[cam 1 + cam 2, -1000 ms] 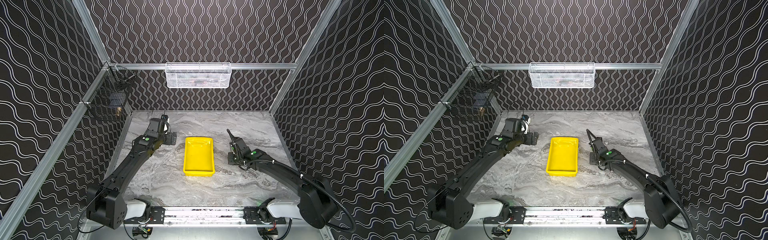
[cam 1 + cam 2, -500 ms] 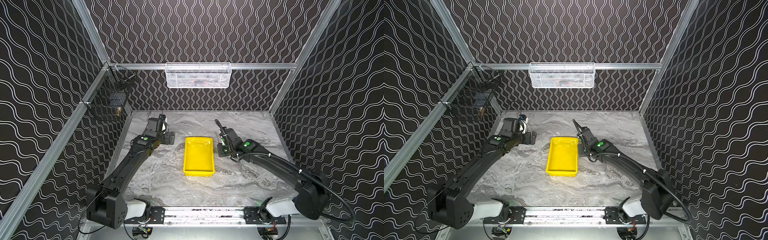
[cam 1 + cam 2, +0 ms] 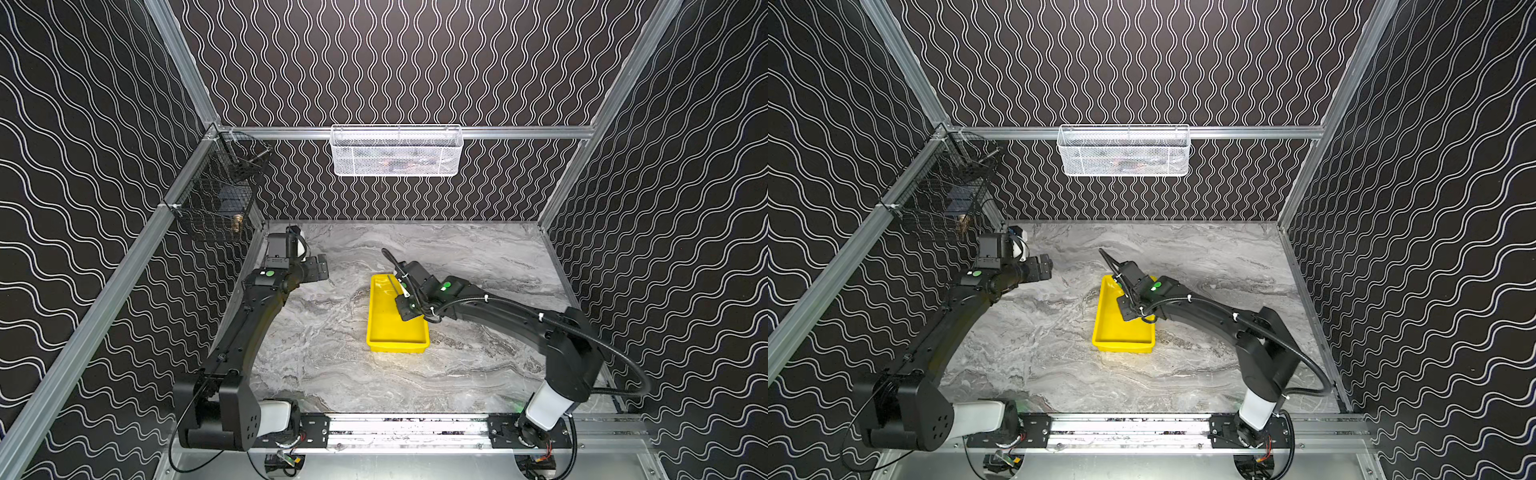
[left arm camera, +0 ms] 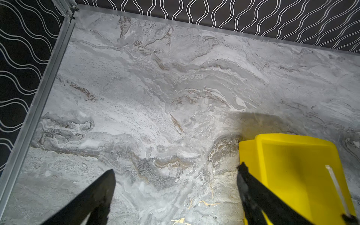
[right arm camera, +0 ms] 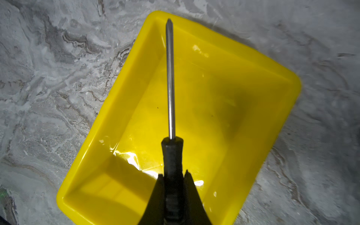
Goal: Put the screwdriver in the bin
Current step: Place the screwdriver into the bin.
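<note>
A two-armed robot works over a grey marble-patterned table (image 3: 478,257) inside a booth with black, wavy-lined walls. The right pincer (image 5: 173,174) is clamped on the screwdriver (image 5: 171,109), with its two black jaws pressed against opposite sides of the black handle. The thin metal shaft sticks straight out ahead of the jaws.

The screwdriver hangs in the air over the bin (image 5: 122,93), a shallow, bright yellow tray with a glossy, empty inside. The handle is above the tray's floor, and the tip reaches over the wall near one corner. Nothing shows the tool touching the tray. In both top views the right arm reaches in low over the tray's right-hand rim.

The left pincer (image 4: 176,169) has its jaws wide apart and holds nothing. It hovers above bare table near the tray, well away from the tool.

The screwdriver looks light and rigid, so it should not sag or bend in the grip. The smooth shaft would likely slip between the jaws, so the thicker, matte handle is the sound place to take hold, as here. With the tip this close to the rim, letting go now could leave it propped on the wall
</note>
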